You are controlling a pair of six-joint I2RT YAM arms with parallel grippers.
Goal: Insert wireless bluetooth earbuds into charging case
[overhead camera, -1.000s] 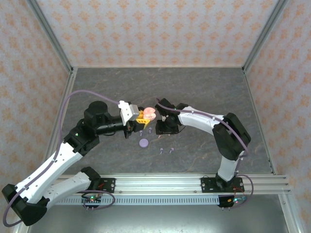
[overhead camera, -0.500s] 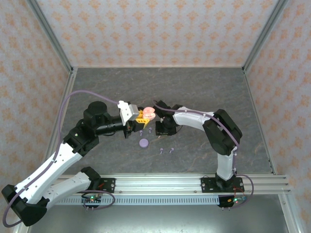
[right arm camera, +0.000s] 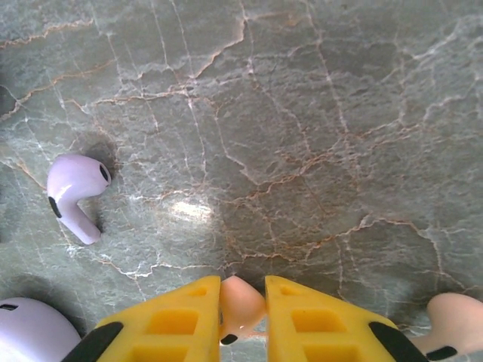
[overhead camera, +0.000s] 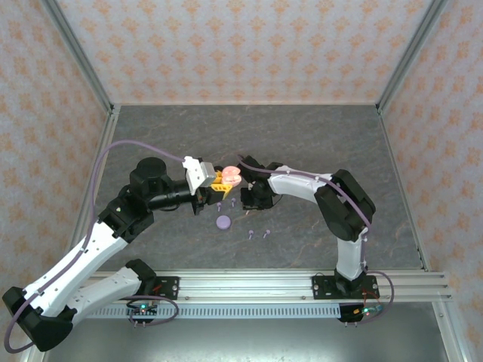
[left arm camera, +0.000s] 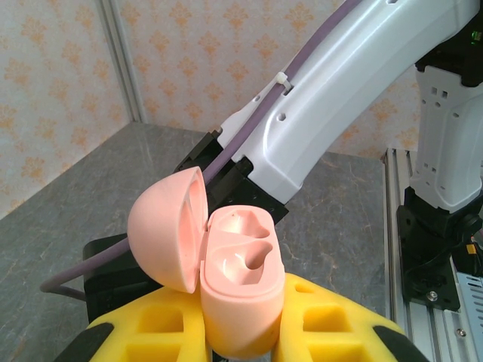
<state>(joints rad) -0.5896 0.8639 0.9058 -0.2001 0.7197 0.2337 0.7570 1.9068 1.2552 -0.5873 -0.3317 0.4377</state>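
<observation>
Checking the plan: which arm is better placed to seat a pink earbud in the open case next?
Right. The right pincer is shut on a pink earbud, close to the open pink case, sockets empty, that the left pincer grips.

No words, numbers or brand names can be read anywhere. The wall (overhead camera: 226, 45) has only a little flower pattern on it, not letters. The pink case (left arm camera: 241, 302) and the white arm (left arm camera: 339, 98) are plain, with no writing on them.
</observation>
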